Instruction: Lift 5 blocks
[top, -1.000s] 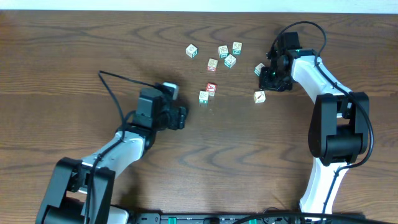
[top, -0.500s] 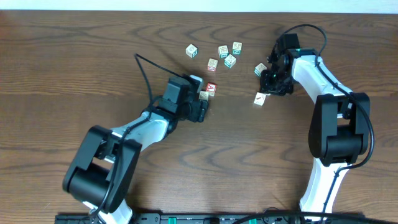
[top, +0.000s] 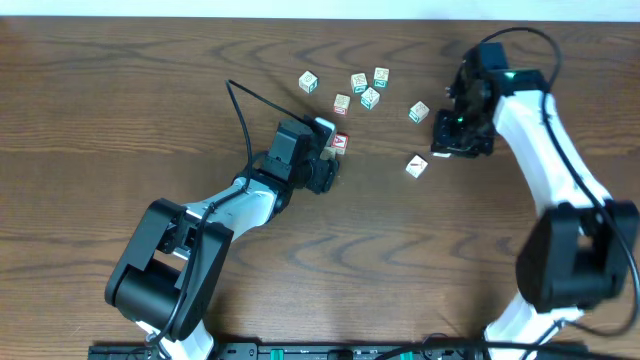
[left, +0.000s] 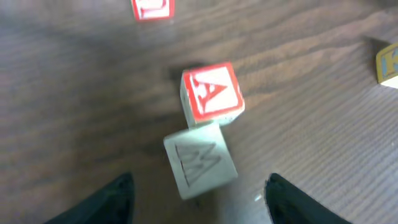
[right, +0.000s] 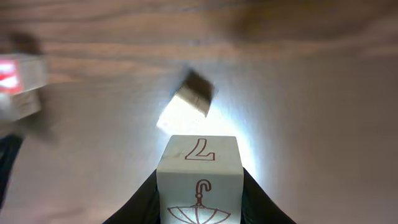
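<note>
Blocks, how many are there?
10: five far blocks, two near the right gripper, umbrella block in it, red A block, M block at the left gripper. More may hide.

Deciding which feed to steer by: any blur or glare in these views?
Overhead: evenly lit and sharp except for the blurred right arm, no glare. Left wrist: soft and blurry, though the red A block is legible. Right wrist: white glare washes the table around the tilted block; the gripped block is crisp.

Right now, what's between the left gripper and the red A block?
A cream block with a grey letter, close beside the red A block and just ahead of the open left gripper. The left wrist view shows it.
</note>
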